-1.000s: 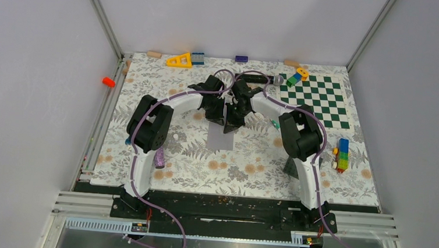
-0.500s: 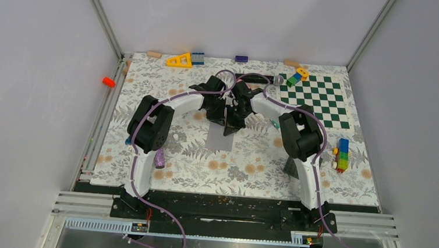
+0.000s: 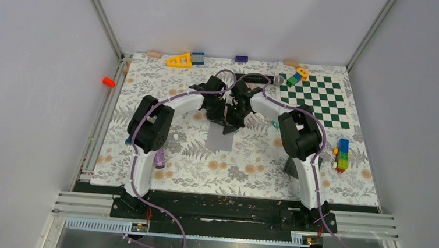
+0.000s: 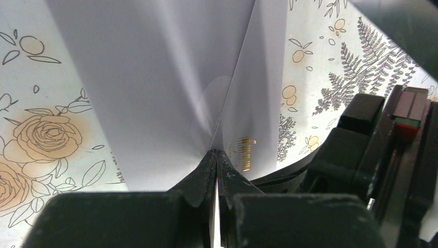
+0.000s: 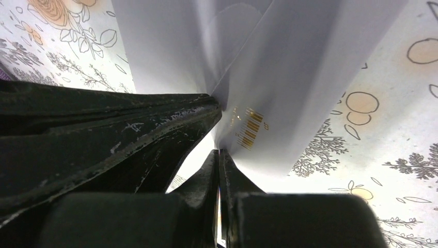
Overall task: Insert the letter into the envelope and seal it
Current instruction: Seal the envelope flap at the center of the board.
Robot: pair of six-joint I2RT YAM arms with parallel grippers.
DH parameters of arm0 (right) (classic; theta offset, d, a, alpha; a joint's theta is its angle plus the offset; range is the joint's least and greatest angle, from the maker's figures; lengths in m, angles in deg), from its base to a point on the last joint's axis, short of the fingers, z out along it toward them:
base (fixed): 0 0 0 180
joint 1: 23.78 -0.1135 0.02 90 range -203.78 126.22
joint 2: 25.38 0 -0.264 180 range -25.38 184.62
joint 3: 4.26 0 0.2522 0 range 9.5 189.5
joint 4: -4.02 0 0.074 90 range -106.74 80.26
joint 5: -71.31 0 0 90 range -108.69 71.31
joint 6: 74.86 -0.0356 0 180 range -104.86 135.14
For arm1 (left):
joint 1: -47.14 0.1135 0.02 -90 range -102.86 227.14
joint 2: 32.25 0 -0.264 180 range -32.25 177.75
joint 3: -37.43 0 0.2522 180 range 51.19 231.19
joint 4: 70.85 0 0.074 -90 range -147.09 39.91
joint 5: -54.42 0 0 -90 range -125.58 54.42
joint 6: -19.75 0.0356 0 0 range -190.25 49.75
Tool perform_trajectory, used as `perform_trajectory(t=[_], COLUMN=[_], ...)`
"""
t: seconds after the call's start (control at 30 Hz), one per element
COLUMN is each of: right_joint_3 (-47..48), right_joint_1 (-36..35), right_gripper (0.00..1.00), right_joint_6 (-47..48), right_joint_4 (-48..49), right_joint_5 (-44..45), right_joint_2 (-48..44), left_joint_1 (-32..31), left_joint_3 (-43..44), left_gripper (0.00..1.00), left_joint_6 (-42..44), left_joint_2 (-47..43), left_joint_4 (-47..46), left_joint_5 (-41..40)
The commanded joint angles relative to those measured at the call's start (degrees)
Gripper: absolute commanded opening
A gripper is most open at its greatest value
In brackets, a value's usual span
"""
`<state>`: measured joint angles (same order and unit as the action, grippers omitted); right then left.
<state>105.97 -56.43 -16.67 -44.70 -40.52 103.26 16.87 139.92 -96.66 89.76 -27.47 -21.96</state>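
Note:
The light grey envelope (image 3: pixel 221 140) lies mid-table on the floral mat, its far end lifted between the two grippers. In the left wrist view my left gripper (image 4: pixel 217 151) is shut on a thin edge of the envelope (image 4: pixel 155 77), whose paper rises in a fold above the tips. My right gripper (image 5: pixel 219 151) is likewise shut on an edge of the envelope (image 5: pixel 294 67), beside a gold barcode (image 5: pixel 249 127). From above, the left gripper (image 3: pixel 224 119) and right gripper (image 3: pixel 234 119) stand tip to tip. The letter is hidden or out of view.
A green-and-white checkerboard (image 3: pixel 315 100) lies at the far right, with stacked bricks (image 3: pixel 341 154) near its front. A pink cylinder (image 3: pixel 159 159) sits by the left arm. A yellow triangle (image 3: pixel 179 60) and a blue block (image 3: pixel 241 59) line the far edge.
Both grippers have stayed almost in place with the envelope's end still pinched. Nothing else has moved.

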Motion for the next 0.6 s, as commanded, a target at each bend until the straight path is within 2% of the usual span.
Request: perform_trajectory(t=[0.0,0.4,0.57], right_joint_3=[-0.1,-0.8,-2.2], right_joint_1=[-0.6,-0.6,-0.6], right_gripper=[0.00,0.00,0.00], right_joint_6=[-3.2,-4.9,-2.7], right_joint_4=[1.7,2.3,2.0], right_joint_5=[3.7,4.5,3.7], right_joint_2=[0.1,-0.2,-1.2], left_joint_1=[-0.9,-1.0,-1.0], left_joint_3=[-1.2,-3.2,-2.9], left_gripper=[0.00,0.00,0.00], left_joint_6=[0.8,0.9,1.2], left_joint_2=[1.2,0.2,0.4], left_joint_4=[0.4,0.4,0.8], left_joint_5=[-1.3,-1.6,-3.0])
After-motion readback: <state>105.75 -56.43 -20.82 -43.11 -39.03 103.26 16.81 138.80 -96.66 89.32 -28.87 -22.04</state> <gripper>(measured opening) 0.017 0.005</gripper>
